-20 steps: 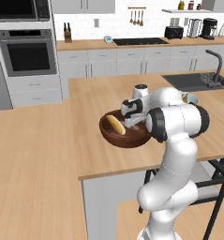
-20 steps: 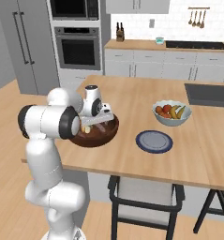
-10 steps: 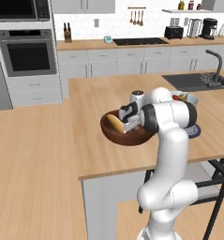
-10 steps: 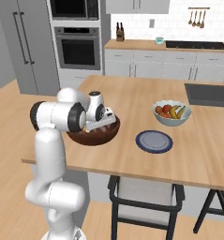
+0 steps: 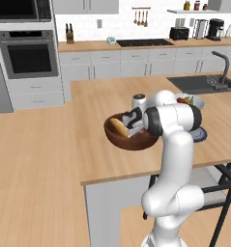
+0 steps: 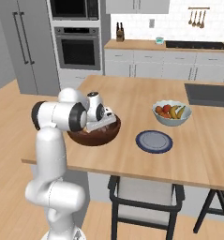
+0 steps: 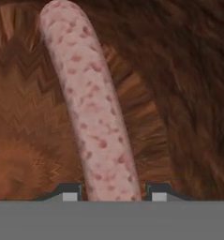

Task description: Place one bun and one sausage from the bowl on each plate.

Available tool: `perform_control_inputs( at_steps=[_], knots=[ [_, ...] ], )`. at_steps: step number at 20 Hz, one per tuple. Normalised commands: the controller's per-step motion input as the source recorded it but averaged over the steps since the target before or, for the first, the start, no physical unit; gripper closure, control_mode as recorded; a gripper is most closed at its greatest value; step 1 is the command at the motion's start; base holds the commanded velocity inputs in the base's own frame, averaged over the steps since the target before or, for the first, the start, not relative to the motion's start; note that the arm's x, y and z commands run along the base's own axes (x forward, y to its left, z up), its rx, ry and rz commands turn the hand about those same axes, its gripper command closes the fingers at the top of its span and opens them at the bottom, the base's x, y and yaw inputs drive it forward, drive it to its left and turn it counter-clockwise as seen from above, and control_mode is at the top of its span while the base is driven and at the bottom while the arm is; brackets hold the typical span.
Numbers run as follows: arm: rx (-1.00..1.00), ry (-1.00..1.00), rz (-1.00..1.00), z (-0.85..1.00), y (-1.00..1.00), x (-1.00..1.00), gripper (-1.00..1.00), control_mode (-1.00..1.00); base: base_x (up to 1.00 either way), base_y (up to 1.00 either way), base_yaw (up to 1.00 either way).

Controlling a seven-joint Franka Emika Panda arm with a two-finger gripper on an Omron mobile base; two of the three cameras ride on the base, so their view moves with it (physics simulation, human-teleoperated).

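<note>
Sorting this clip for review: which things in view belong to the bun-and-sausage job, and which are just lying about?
Job: wooden bowl, sausage between the gripper fingertips, bun in the bowl, blue plate.
Lying about: fruit bowl, sink, oven, stool.

Left base view: behind arm, left side, looks forward and down over tabletop (image 5: 97, 149) toward back kitchen wall. Right base view: same, from right side. Both share bowl (image 5: 129, 137) (image 6: 92, 136), plate (image 6: 153, 141), fruit bowl (image 6: 172, 113). Hand view: very near, faces down into bowl (image 7: 179, 93), sausage (image 7: 90, 108) running lengthwise up frame.
</note>
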Motion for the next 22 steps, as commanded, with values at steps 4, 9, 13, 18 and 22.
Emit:
perform_control_inputs(
  at_steps=[4,9,13,18,22],
  knots=[
    [0.0,-0.11,0.0,0.47,0.0,-0.56,1.0,-1.0,0.0,0.0,0.0],
    [0.0,-0.25,-0.01,1.0,0.05,-0.72,1.0,-1.0,0.0,0.0,0.0],
    [0.0,-0.1,-0.09,1.0,0.01,-1.0,1.0,-1.0,0.0,0.0,0.0],
    [0.07,-0.11,-0.18,1.0,0.0,-1.0,1.0,-1.0,0.0,0.0,0.0],
    [0.06,-0.04,-0.09,0.49,-0.02,-0.5,1.0,1.0,-0.5,-0.28,-0.07]
  ],
)
